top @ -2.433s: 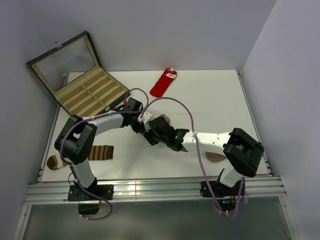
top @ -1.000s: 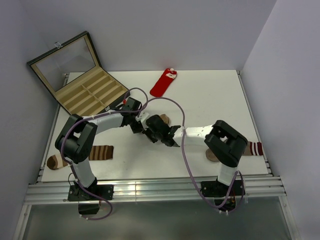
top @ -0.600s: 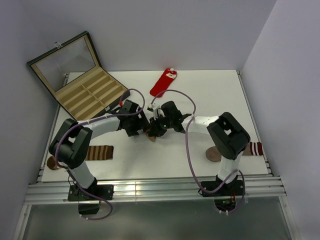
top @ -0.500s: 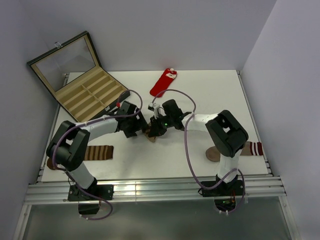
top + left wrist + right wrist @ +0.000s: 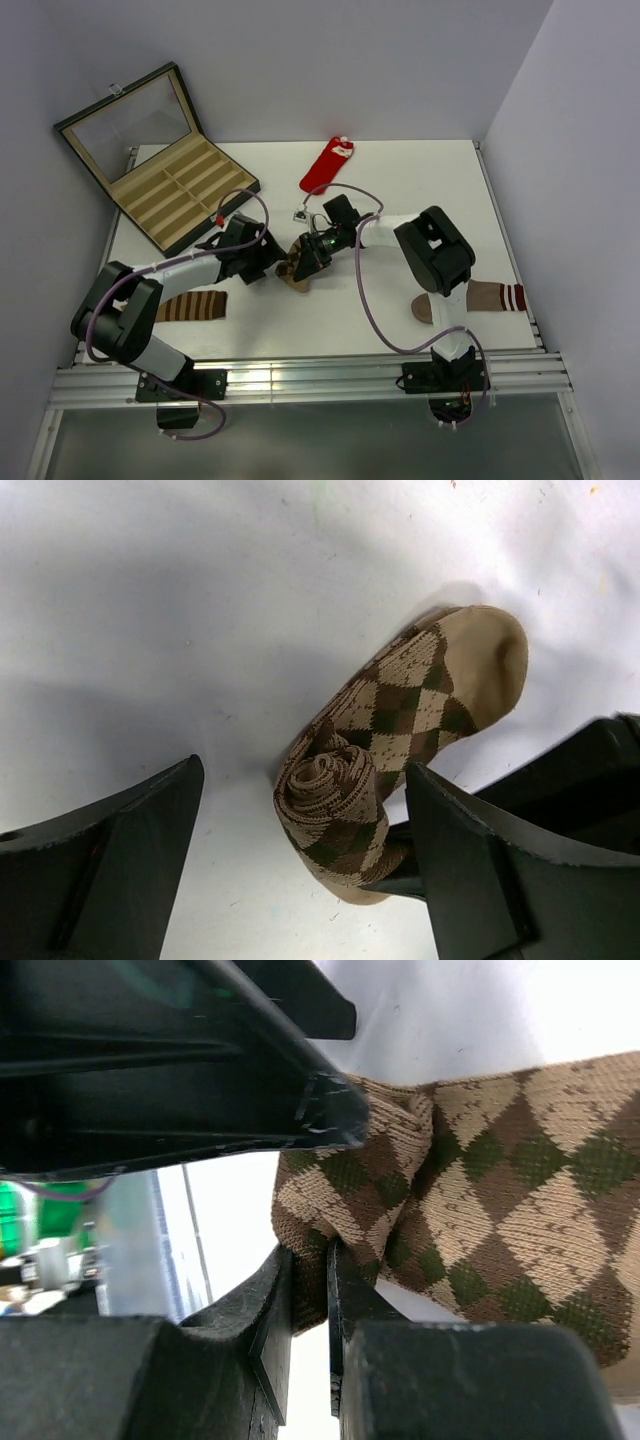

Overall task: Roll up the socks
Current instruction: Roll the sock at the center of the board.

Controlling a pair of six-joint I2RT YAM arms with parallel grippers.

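The argyle sock [image 5: 296, 268] lies mid-table, rolled up at one end, its tan toe flat. In the left wrist view the roll [image 5: 328, 780] sits between my left gripper's [image 5: 305, 780] wide-open fingers [image 5: 120, 850], touching neither. My left gripper [image 5: 264, 264] is just left of the sock. My right gripper [image 5: 311, 253] reaches in from the right and is shut on the sock. The right wrist view shows a fold of argyle sock [image 5: 500, 1190] pinched between the right gripper's [image 5: 312, 1280] narrow jaws. The red sock [image 5: 327, 166] with a white cuff lies flat at the back.
An open case [image 5: 172, 185] with tan compartments stands at the back left, lid up. A brown-and-cream striped sock [image 5: 196, 305] lies near the front left. A brown sock [image 5: 478, 297] with a red-and-white striped cuff lies at the front right beside the right arm's base.
My left gripper opened, let go of the sock and drew back to the left. The right gripper closed on the sock.
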